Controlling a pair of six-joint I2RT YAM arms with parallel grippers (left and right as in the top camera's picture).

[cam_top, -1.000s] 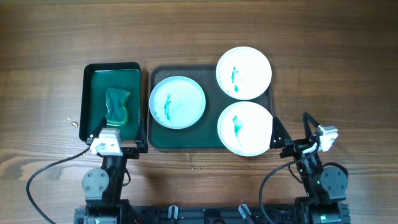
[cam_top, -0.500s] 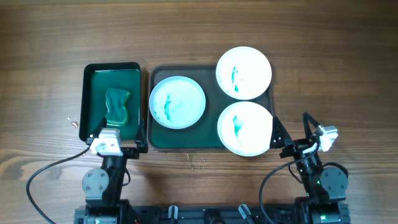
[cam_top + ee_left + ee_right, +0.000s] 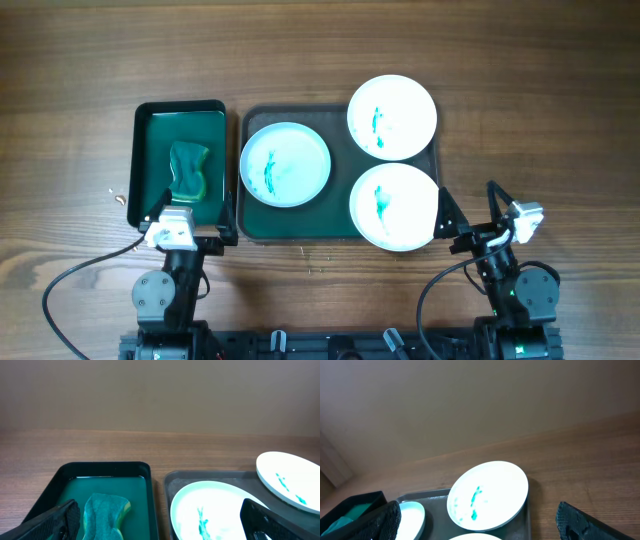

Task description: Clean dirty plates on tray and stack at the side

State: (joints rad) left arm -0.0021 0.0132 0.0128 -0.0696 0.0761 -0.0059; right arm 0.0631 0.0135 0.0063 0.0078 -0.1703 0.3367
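Three white plates with teal smears lie on the large dark green tray [image 3: 340, 228]: one on its left [image 3: 285, 164], one at the far right [image 3: 392, 117], one at the near right [image 3: 394, 206]. Both right plates overhang the tray's rim. My left gripper [image 3: 190, 226] is open and empty at the near end of the small green tray. My right gripper [image 3: 468, 216] is open and empty just right of the near right plate. The left wrist view shows the left plate [image 3: 215, 510] between my open fingers [image 3: 55, 522]. The right wrist view shows the far right plate [image 3: 487, 494].
A smaller green tray [image 3: 148, 150] left of the large one holds a teal sponge [image 3: 189, 170], also in the left wrist view [image 3: 102, 515]. Bare wooden table [image 3: 540, 120] lies right of, left of and beyond the trays.
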